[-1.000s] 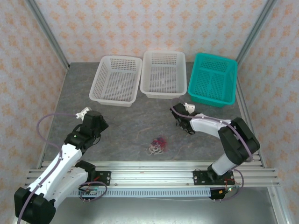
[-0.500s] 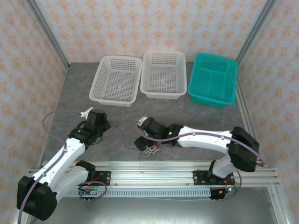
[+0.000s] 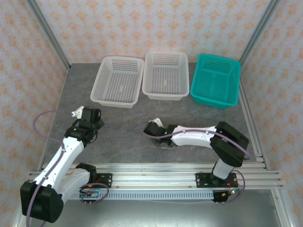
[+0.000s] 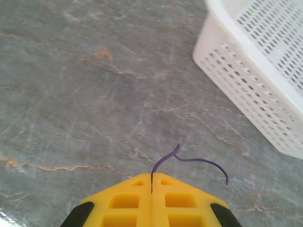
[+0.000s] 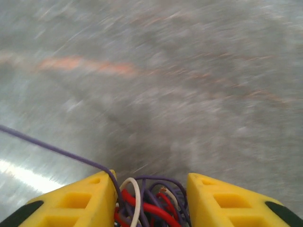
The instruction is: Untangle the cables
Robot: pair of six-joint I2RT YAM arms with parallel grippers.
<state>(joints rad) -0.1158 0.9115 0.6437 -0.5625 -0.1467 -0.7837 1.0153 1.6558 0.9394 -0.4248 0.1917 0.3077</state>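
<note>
Left gripper [image 4: 151,176] pinched tight on purple strand [image 4: 189,161]; right gripper [image 5: 151,182] half spread round cables [image 5: 142,201] at 6 o'clock of table [image 3: 123,127], can't tell if clamped; you should clamp them firmly, then draw left arm slowly toward 9 o'clock, no jerks.

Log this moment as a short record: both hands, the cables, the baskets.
left hand: shut on one purple cable, raised above the table
right hand: fingers apart, one on each side of the tangle of red, white and purple cables; grip unclear
baskets: left white basket, middle white basket, teal basket, in a row at the far side
image quality: right wrist view blurred
</note>
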